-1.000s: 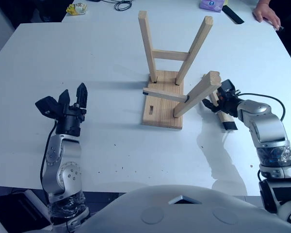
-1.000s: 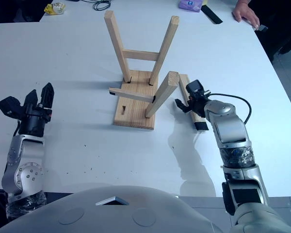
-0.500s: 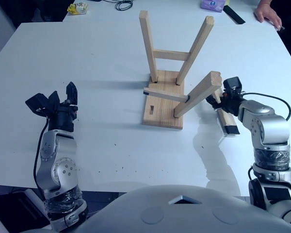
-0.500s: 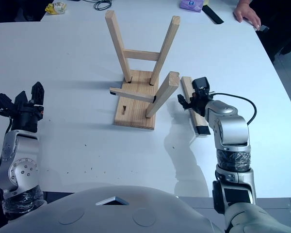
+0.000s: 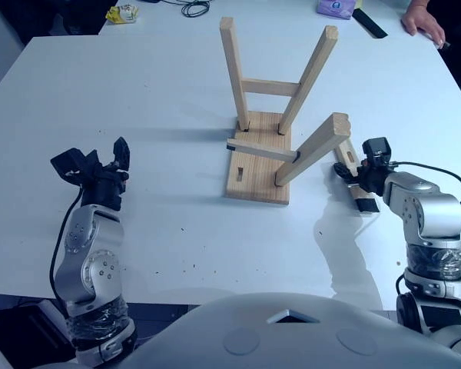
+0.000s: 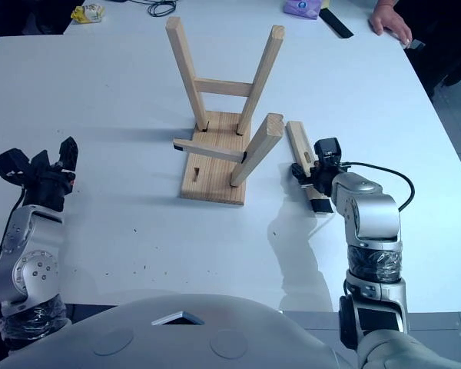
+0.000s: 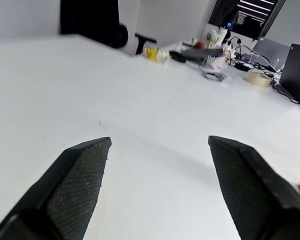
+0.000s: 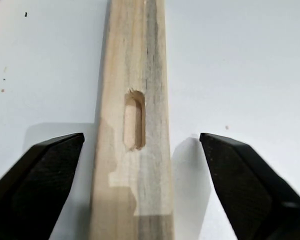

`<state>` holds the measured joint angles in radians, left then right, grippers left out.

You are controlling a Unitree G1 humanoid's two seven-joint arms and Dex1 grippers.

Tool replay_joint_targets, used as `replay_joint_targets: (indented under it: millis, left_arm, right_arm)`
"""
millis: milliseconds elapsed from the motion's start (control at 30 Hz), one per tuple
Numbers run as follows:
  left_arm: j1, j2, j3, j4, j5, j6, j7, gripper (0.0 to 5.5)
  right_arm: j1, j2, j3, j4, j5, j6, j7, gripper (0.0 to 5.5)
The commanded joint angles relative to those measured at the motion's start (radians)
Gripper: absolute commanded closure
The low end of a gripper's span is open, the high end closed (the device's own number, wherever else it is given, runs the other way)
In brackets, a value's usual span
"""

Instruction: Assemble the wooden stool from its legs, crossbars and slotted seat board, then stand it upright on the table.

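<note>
The seat board [image 5: 255,184] lies flat near the mid of the white desk [image 5: 138,92], w/ the stool only partly built & upside down on it. Two legs [image 5: 234,73] stand up from the far end of the board, leaning a bit away from each other, & a crossbar [image 5: 270,87] joins them about halfway up. A third leg [image 5: 316,147] sticks up from the board's right side & tilts a lot to the right. A second crossbar [image 5: 261,150] runs from it across the board to the left edge. One small slot [image 5: 238,174] in the board shows open near the left edge. The fourth leg [image 6: 298,146] lies flat on the desk just right of the board, not joined to anything, w/ a dark end toward the robot. The right gripper [image 8: 141,136] sits low over this loose leg, fingers apart, one on each side & not touching the wood. A slot [image 8: 134,120] in the leg faces up between them. The left gripper [image 7: 159,139] is well apart from the stool, at the left side of the desk, fingers spread wide w/ nothing in them, bare desk under it. Small stuff sits at the far edge: a purple thing [image 5: 334,8] & a yellow thing [image 5: 124,12].
</note>
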<state>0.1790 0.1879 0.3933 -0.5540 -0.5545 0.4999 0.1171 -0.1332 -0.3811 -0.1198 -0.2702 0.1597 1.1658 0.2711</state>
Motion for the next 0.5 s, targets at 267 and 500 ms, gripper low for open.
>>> replay_joint_targets:
  millis: [267, 500]
  left_arm:
    - [-0.201, 0.044, -0.011, -0.050, -0.013, 0.031, 0.004, 1.90]
    - [-0.275, 0.080, -0.014, -0.028, -0.023, 0.064, -0.025, 1.90]
  right_arm:
    - [0.026, 0.109, -0.014, -0.003, 0.020, -0.027, -0.059, 2.74]
    - [0.073, 0.118, 0.002, 0.052, -0.027, -0.166, -0.114, 3.44]
